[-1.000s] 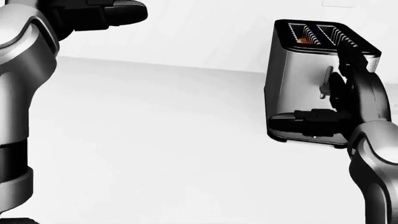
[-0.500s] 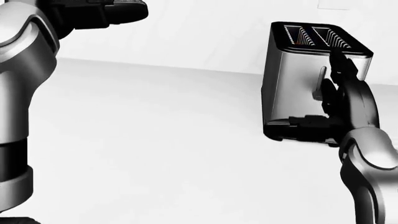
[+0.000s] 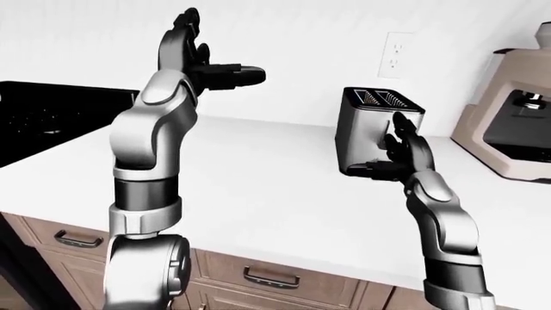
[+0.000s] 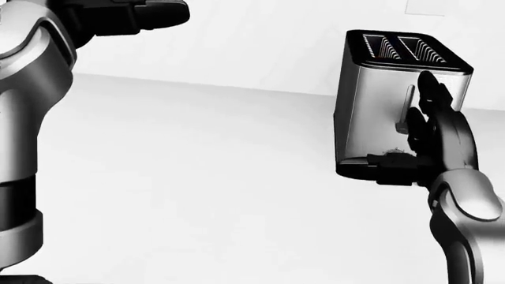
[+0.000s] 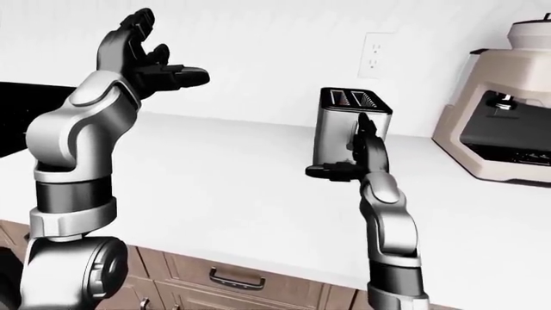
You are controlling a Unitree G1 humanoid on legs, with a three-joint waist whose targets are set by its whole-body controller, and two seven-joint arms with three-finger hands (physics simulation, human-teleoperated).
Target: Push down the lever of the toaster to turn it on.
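Closest to me are the wood drawers [image 3: 267,274] under the white counter [image 3: 258,187], dark handles on each, and the robot's two arms come up over that edge. The right hand [image 4: 422,139] is up against the narrow end of the toaster [image 4: 371,89], fingers spread open rather than wrapped round anything: one finger [image 4: 433,89] points up along the steel face near the top edge, and the thumb [image 4: 386,168] sticks out sideways across the black base at the bottom. The lever [image 4: 404,115] sits in its vertical slot about mid-height on that end face, and in the head view it shows just left of the palm, below the upper fingertip and above the thumb. Whether any finger is actually touching the lever, I honestly can't tell, since the hand covers part of the slot. The toaster stands upright on the counter toward the right of the head view, two slots on top. The left hand [image 3: 207,64] is way off from all this, raised high on the left side of the left-eye view, fingers open and holding nothing, thumb poking out to the right. Farther along the counter on the right is a beige coffee machine [image 3: 512,123]; on the left a black stove [image 3: 51,119]. On the wall above the toaster there's an outlet [image 3: 395,55].
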